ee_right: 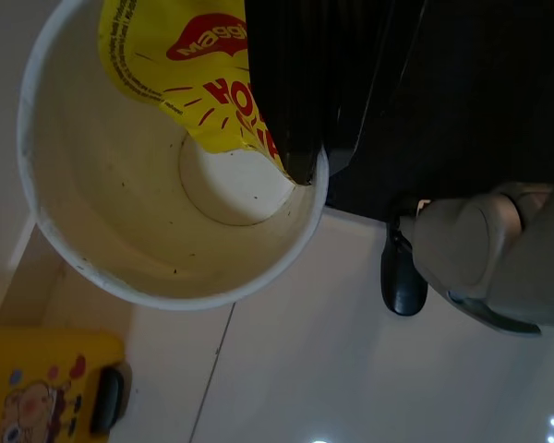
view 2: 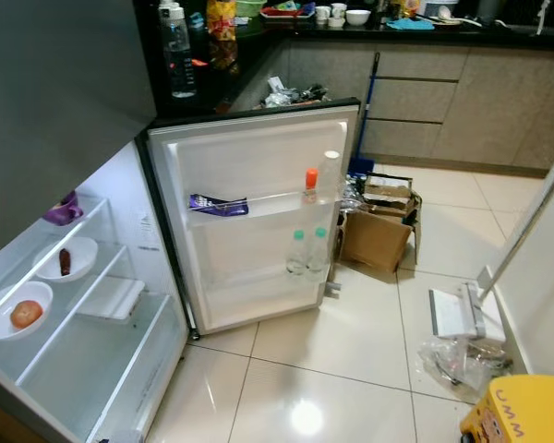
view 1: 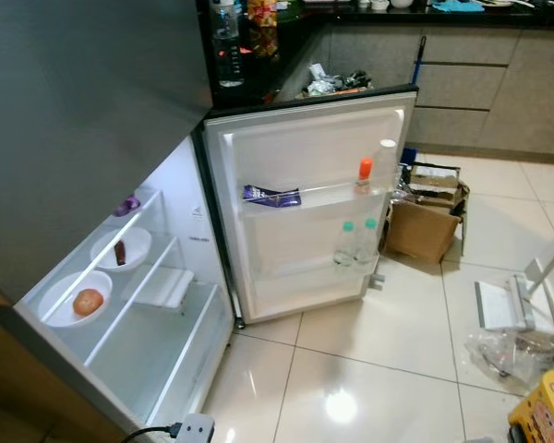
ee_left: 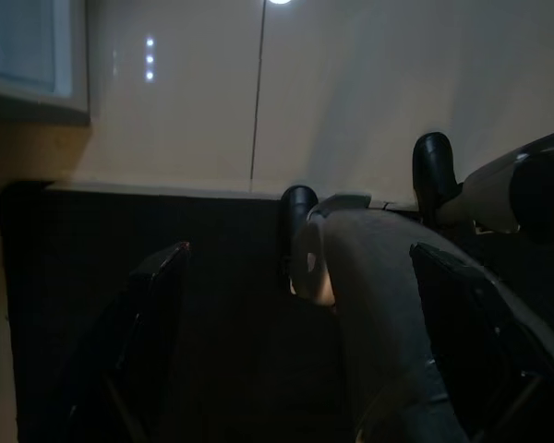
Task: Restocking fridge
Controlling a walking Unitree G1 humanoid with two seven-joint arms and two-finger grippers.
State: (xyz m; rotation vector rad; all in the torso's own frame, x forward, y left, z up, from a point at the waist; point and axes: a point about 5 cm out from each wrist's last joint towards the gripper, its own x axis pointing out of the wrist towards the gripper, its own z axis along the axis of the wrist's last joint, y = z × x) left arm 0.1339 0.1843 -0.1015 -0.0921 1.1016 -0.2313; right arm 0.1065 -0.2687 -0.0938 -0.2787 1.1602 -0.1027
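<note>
The fridge (view 1: 120, 314) stands open on my left with its door (view 1: 305, 148) swung out. Its shelves hold a plate with a red fruit (view 1: 88, 300), a plate with a dark item (view 1: 120, 251) and a purple thing (view 1: 127, 205). In the door racks are a purple packet (view 1: 270, 196), an orange-capped bottle (view 1: 364, 175) and two water bottles (view 1: 355, 242). My right gripper (ee_right: 309, 171) is shut on the rim of a white noodle cup (ee_right: 120, 212) with a yellow torn lid, one finger inside it. My left gripper (ee_left: 300, 249) hangs open and holds nothing.
A cardboard box (view 1: 423, 226) sits on the tiled floor just past the door. To the right lie a white folded tool (view 1: 503, 305), a plastic bag (view 1: 512, 355) and a yellow box (view 1: 547, 411). Part of my left arm shows by the fridge's near corner.
</note>
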